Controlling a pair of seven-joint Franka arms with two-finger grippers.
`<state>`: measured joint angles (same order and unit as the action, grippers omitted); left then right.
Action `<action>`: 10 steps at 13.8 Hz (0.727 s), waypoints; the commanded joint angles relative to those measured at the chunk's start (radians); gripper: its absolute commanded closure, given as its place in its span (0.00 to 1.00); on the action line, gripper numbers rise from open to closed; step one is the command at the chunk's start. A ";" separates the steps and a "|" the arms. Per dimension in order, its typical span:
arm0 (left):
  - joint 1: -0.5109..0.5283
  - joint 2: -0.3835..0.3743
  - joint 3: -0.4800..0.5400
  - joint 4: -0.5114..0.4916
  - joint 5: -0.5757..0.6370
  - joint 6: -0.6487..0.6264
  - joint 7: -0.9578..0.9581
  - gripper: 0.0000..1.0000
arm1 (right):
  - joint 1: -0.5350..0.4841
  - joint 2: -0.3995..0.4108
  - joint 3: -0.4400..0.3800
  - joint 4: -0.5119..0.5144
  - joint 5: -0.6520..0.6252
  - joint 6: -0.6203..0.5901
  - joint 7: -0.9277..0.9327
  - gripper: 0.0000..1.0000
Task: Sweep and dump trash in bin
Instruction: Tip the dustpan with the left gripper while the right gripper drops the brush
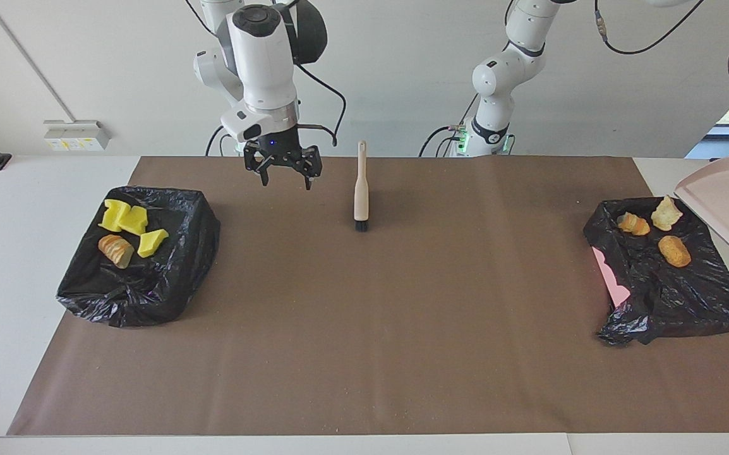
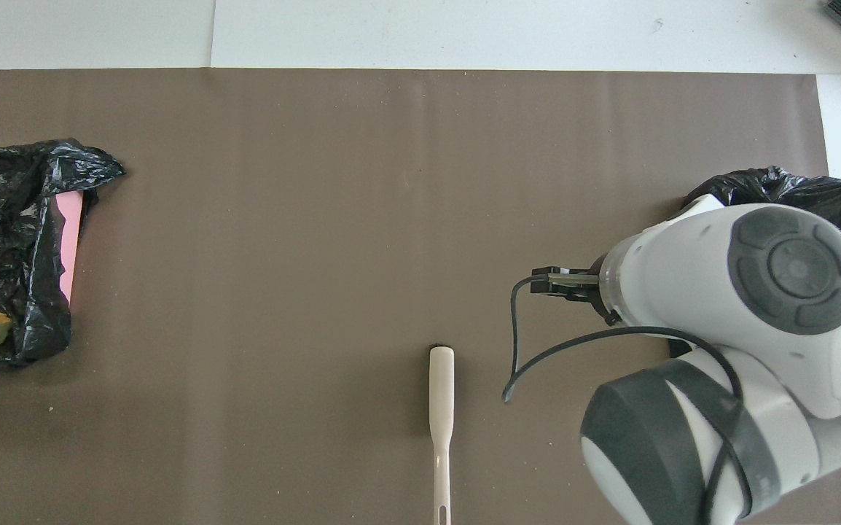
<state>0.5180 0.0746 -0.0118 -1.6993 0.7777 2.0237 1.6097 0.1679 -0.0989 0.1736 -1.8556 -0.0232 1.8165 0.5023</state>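
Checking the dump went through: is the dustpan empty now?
Empty: the tilted dustpan shows a bare inside, and three bread-like chunks lie in the bin beneath it.

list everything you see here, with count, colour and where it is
mat: 1, brown, covers most of the table
brush: 1, cream handle with black bristles, lying on the mat mid-table, near the robots
bins: 2, lined with black bags, one at the right arm's end, one at the left arm's end with pink showing at its side
yellow lumps: 3, in the bin at the right arm's end
brown lumps: 4, tan to orange-brown, one in the bin at the right arm's end, three in the bin at the left arm's end
dustpan: 1, pale pink, empty, tilted in the air by the bin at the left arm's end
right gripper: open, empty, over the mat between brush and bin
left gripper: out of view
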 commanded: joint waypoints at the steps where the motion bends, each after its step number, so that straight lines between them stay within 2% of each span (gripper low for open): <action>1: -0.067 -0.030 -0.002 0.030 -0.137 -0.135 0.010 1.00 | -0.056 -0.010 0.009 0.081 -0.003 -0.087 -0.022 0.00; 3: -0.119 -0.042 -0.002 0.018 -0.256 -0.190 -0.069 1.00 | -0.079 -0.009 0.009 0.122 0.005 -0.129 -0.034 0.00; 6: -0.193 -0.061 -0.003 -0.034 -0.420 -0.207 -0.272 1.00 | -0.119 -0.009 0.007 0.182 0.008 -0.175 -0.059 0.00; 10: -0.329 -0.070 -0.003 -0.121 -0.535 -0.211 -0.575 1.00 | -0.153 -0.009 -0.044 0.246 0.046 -0.244 -0.158 0.00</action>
<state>0.2635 0.0389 -0.0290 -1.7560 0.2871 1.8189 1.1851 0.0367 -0.1164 0.1556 -1.6518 -0.0151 1.6154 0.4083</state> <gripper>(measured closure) 0.687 0.000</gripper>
